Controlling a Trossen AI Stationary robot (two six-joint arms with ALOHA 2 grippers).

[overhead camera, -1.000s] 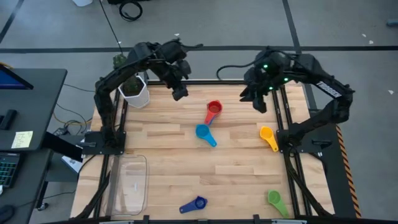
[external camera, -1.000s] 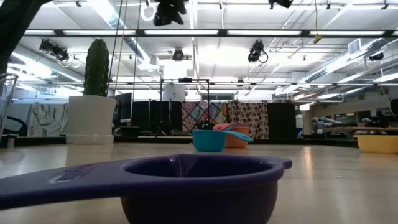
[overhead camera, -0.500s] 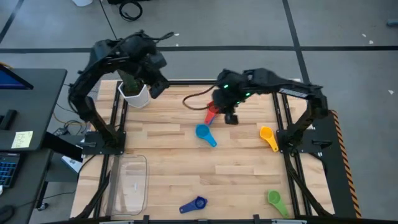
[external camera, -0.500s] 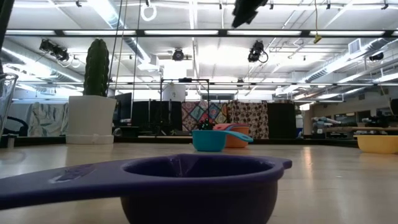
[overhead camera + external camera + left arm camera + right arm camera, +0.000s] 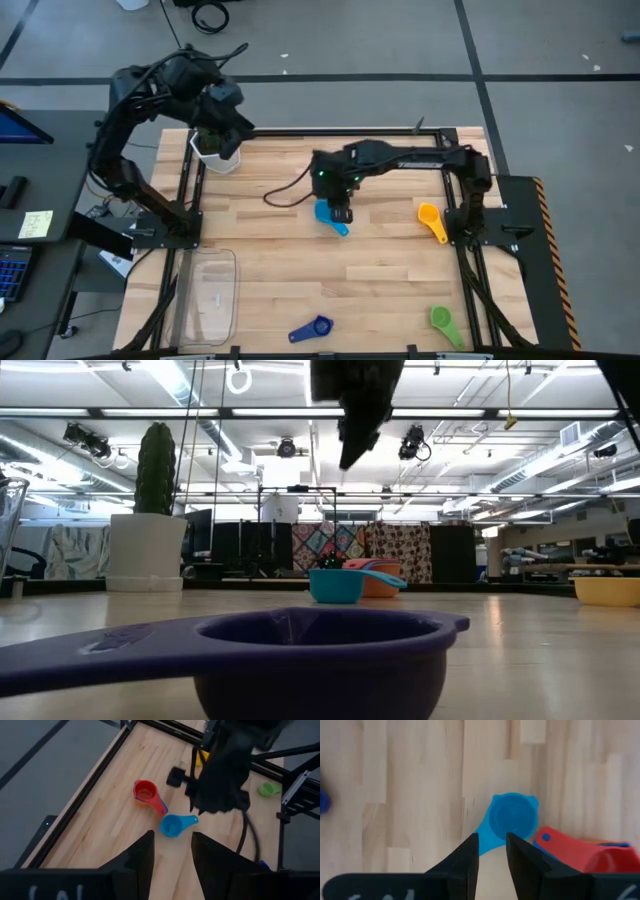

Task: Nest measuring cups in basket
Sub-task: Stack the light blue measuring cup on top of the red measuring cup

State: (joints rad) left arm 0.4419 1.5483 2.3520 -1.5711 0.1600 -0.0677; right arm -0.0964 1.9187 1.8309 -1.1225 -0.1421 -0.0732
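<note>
1. Wooden slatted table [image 5: 380, 270] is carrying the whole set, with grey floor lying around it and a ceiling of strip lights showing beyond in the low view.
2. Right gripper [image 5: 341, 211] is hanging above the table's middle, directly over the blue measuring cup [image 5: 329, 216]; its fingers [image 5: 466, 862] are standing a narrow gap apart, holding nothing.
3. Blue measuring cup is lying just beside the red measuring cup [image 5: 146, 792], which is sitting nested in an orange cup [image 5: 378, 580].
4. Left gripper [image 5: 228, 130] is hovering by the table's far left corner, over the white pot [image 5: 218, 155]; its fingers [image 5: 140, 857] are sitting partly apart and empty.
5. Yellow measuring cup [image 5: 431, 220] is lying near the right edge.
6. Green measuring cup [image 5: 444, 322] is lying at the near right corner.
7. Dark blue measuring cup [image 5: 312, 328] is lying at the near edge, close before the low camera.
8. Clear basket [image 5: 212, 295] is sitting at the near left corner, well apart from every cup.
</note>
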